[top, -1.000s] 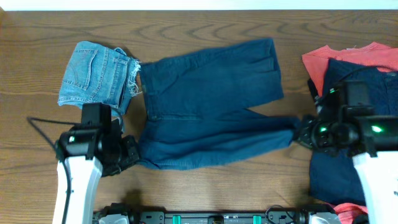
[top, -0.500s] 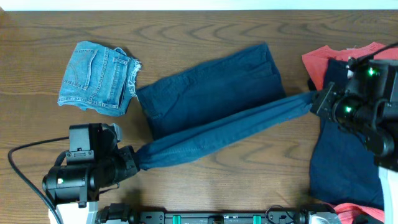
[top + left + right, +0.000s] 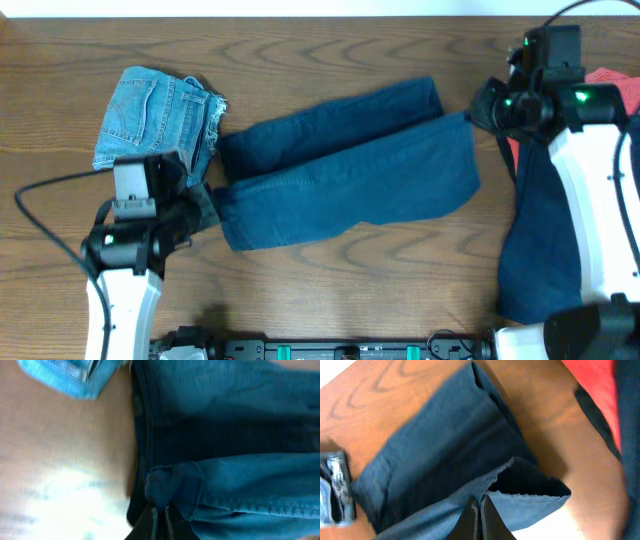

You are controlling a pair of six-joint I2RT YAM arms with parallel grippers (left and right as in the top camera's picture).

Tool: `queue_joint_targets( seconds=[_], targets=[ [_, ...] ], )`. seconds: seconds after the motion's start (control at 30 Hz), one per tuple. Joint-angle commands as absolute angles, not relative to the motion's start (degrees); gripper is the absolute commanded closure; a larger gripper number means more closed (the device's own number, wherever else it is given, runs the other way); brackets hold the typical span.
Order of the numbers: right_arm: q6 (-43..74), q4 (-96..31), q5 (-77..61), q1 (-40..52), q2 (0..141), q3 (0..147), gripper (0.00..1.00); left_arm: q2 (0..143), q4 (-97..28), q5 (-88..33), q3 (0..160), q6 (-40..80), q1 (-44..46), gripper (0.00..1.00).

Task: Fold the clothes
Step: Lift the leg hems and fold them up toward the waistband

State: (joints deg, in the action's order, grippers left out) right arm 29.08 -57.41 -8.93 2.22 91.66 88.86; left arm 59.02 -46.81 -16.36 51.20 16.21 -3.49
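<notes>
My left gripper (image 3: 203,207) pinches a bunched corner of cloth at the left end of the navy shorts (image 3: 345,170). My right gripper (image 3: 472,108) pinches the hem at their far right corner. Both pairs of jaws are pressed together on fabric, with only a thin bite of it. The shorts are being doubled lengthwise, but the upper layer is still held in the air and a strip of the lower layer shows along the far edge. As I judge it, letting go now would set a crooked fold. Pulling harder with one arm to square it could slip the hem from the other jaws, since so little cloth is held. The denim shorts (image 3: 155,125) lie just beside the left end of the navy shorts, so a drag to that side may catch their frayed edge and shift them. To the right of the navy shorts lie a red shirt (image 3: 600,385) and a dark garment (image 3: 540,240), under my right arm, which could snag them if it sweeps low.
</notes>
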Motion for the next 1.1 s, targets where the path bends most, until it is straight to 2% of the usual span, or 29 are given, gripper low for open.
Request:
queue_joint_targets(
  seconds=[0.0,0.33,0.4,0.43,0.47,0.5,0.53,0.67,0.8,0.83,0.87,0.9,0.93,1.07],
  targets=[
    [29.5,-52.7,-6.4,1.5,95.1,89.8,0.99,63.1,-44.1,-12.8,52.4,15.1,-3.8,0.94],
    [29.5,-36.8,-10.5,2.1,107.1,89.8,0.97,78.0,-27.1,-11.9,52.4,15.1,-3.8,0.94],
    [29.5,-33.1,-10.5,2.5,109.9,89.8,0.56,80.8,-23.4,-11.9,52.4,15.1,-3.8,0.75],
    [28.5,-31.8,-10.5,2.7,111.3,89.8,0.31,82.1,-22.0,-11.9,52.4,15.1,-3.8,0.64],
    [27.0,-31.3,-10.5,2.7,112.2,89.8,0.25,83.0,-21.3,-11.9,52.5,15.1,-3.8,0.59],
    [25.7,-31.4,-10.5,2.6,113.0,89.8,0.24,83.7,-20.8,-11.9,52.5,15.1,-3.8,0.50],
    [24.4,-32.3,-10.5,2.3,113.4,89.8,0.24,84.1,-20.8,-11.9,52.5,15.1,-3.8,0.47],
    [17.4,-40.6,-10.5,0.8,113.2,89.8,0.25,83.2,-23.8,-13.9,52.5,15.0,-3.8,0.41],
    [13.6,-50.9,-9.5,-1.0,113.2,89.8,0.27,82.5,-29.6,-18.4,52.5,14.6,-3.7,0.41],
    [13.5,-52.9,-8.7,-1.3,113.3,89.7,0.29,82.7,-30.9,-18.4,52.3,14.6,-3.5,0.41],
    [12.6,-54.8,-8.1,-1.6,113.4,89.0,0.43,83.0,-32.6,-18.4,51.7,12.7,-3.0,0.41],
    [11.9,-55.3,-7.9,-1.6,113.4,88.3,0.48,83.2,-33.2,-18.3,51.2,11.4,-2.7,0.41],
    [11.0,-55.3,-7.9,-1.6,113.5,87.4,0.48,83.5,-33.4,-18.3,50.6,10.2,-2.3,0.41],
    [10.1,-51.1,-7.4,-1.1,113.6,81.6,0.39,86.4,-33.1,-16.8,48.3,9.0,-1.2,0.41]
  ],
)
